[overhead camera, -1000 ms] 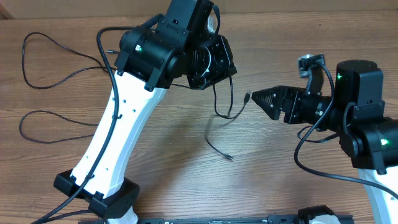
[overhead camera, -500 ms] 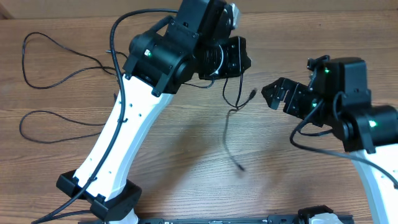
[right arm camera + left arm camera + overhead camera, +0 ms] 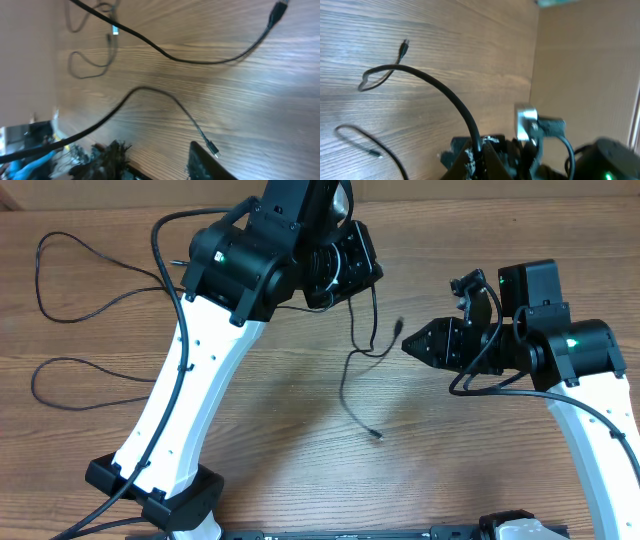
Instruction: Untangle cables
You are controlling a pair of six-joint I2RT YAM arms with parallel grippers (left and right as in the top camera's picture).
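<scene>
My left gripper [image 3: 340, 265], at the upper centre of the overhead view, is clamped tight on a bundle of thin black cables [image 3: 373, 320], held above the wooden table [image 3: 300, 490]. Strands hang from it. One ends in a small plug tip [image 3: 400, 328] just beside my right gripper [image 3: 408, 346], and another trails to a plug end [image 3: 376, 436] lower, near the centre. My right gripper points left from the right side. Its wrist view shows the fingers [image 3: 200, 160] apart, bare wood between them, nothing held, and a cable arching just past them. Two more cable loops [image 3: 39, 275] lie at the upper left and left edge, well apart from the bundle. My white left arm [image 3: 190, 390] stands between them and the hanging strands.
</scene>
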